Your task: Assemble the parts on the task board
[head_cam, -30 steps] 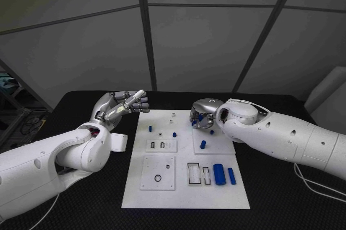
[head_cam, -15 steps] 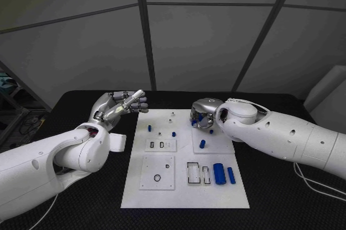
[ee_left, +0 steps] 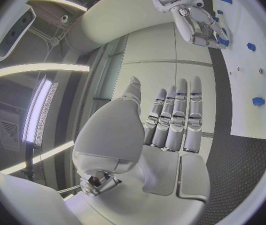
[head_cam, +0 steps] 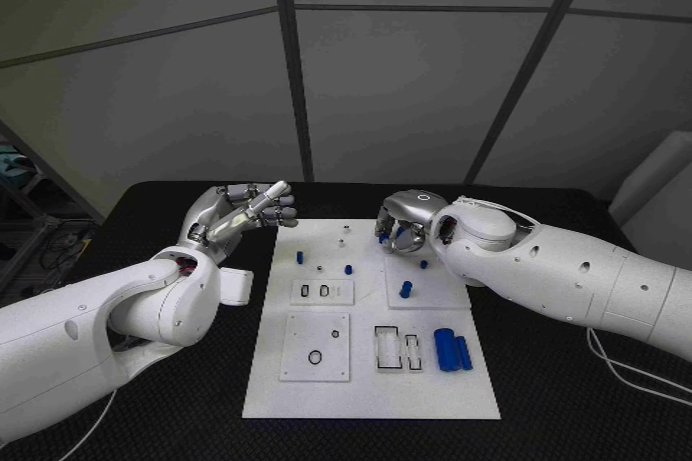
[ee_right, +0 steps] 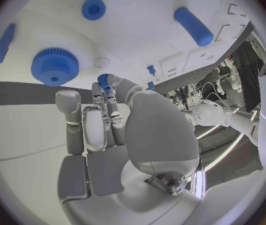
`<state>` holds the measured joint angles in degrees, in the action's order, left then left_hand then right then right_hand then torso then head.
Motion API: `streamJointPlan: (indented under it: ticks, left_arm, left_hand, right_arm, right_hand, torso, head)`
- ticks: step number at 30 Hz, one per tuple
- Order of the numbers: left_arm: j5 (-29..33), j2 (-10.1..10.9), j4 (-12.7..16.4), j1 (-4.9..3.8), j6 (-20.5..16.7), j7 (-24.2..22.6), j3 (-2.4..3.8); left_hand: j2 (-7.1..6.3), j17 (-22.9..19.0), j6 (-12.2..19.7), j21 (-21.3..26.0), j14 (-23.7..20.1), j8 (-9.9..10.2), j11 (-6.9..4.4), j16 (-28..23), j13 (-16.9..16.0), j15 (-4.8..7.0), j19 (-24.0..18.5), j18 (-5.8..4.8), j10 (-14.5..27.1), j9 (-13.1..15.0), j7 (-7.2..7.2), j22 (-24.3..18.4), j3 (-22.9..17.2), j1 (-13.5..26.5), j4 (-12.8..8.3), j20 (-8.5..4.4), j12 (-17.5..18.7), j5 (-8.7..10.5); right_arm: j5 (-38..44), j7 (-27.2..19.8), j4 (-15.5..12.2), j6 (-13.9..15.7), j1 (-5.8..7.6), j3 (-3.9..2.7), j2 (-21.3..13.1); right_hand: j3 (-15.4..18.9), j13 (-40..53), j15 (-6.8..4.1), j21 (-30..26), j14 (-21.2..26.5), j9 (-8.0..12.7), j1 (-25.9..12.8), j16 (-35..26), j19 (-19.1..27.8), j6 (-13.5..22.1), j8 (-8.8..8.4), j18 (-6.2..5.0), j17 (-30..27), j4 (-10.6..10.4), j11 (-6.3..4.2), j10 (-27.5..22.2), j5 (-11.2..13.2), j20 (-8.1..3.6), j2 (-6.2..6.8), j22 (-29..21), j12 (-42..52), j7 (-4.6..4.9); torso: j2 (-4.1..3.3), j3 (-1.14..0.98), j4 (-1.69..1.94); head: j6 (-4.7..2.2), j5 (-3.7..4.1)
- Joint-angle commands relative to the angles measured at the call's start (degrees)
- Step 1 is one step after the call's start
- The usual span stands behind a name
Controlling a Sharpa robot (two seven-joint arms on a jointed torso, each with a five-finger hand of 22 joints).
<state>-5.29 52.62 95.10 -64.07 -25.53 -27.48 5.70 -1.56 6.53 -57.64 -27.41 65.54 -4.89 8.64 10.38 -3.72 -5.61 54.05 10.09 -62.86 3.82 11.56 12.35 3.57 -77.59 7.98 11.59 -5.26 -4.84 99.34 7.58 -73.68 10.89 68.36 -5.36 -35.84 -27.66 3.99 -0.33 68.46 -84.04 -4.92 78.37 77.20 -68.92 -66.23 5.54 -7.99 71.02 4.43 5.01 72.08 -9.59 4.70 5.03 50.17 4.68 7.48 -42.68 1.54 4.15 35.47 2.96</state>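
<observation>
**Small gear pinched over the far end of the board**

Pinched at the fingertips of the right hand [head_cam: 401, 231]: a small blue gear [ee_right: 103, 80], with a toothed rim, hard plastic by the look of it. Other fingers curled in close beside it, nothing else in the grasp. Held just above the far end of the white board [head_cam: 372, 386], near a larger blue gear [ee_right: 55, 66] lying flat there.

Off to the board's side, above the desk [head_cam: 548, 421]: the left hand [head_cam: 242, 211], raised, fingers stretched out straight and side by side, palm bare, holding nothing.

On the near part of the board: two blue cylinders [head_cam: 451, 352] side by side and a black ring [head_cam: 315, 358] in a shallow recess. Farther up, a short blue peg [head_cam: 408, 287].

Handling, as a judgement:
- Light and stiff, probably with no give under pressure, so no call for a hard squeeze.
- Teeth useful for friction, yet small enough to twist or pop out of a fingertip pinch.
- Best taken across the rim, on opposite teeth, with the centre hole left uncovered for a post.
- Likely to need level seating and a slight turn to mesh with the larger gear.
- Cannot tell the intended post from here.

Risks: tilting on the way down and jamming, or slipping free and rolling among the other pieces.
</observation>
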Motion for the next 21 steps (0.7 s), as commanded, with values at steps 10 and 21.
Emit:
streamJointPlan:
  ticks: [10,21]
  left_arm:
    - [-0.5,-0.3,-0.1,-0.10,1.0,-0.1,0.04]
    - [-0.5,-0.4,-0.1,-0.18,1.1,0.0,0.05]
  left_hand:
    - [0.44,0.1,0.1,0.4,-0.1,0.3,0.22,-0.4,0.0,-0.25,0.4,0.37,0.2,-0.1,0.48,-0.1,0.1,0.3,-0.2,0.20,0.4,0.28]
    - [0.44,0.1,0.1,0.4,-0.1,0.3,0.22,-0.4,0.0,-0.25,0.4,0.37,0.2,-0.1,0.48,-0.1,0.1,0.3,-0.2,0.20,0.4,0.28]
  right_arm:
    - [-0.4,0.0,3.1,8.8,0.20,-0.07,4.5]
    - [-1.0,-0.4,7.0,10.5,0.49,-0.08,8.2]
  right_hand:
    - [-0.5,0.1,-0.51,0.4,-3.1,-0.1,1.1,0.3,-0.4,-0.5,0.16,0.57,0.1,0.2,-1.52,2.0,-0.1,-0.12,-0.33,0.3,-0.3,0.06]
    - [-0.6,0.0,-0.48,0.7,-3.1,-0.1,1.0,0.5,-0.3,-0.4,0.03,0.60,0.2,0.3,-1.46,1.9,-0.2,-0.11,-0.24,0.6,-0.5,0.14]
  torso:
    - [-0.16,0.04,0.15]
    - [-0.30,0.05,0.18]
  head:
    - [-0.41,-0.09]
    - [-0.39,0.01]
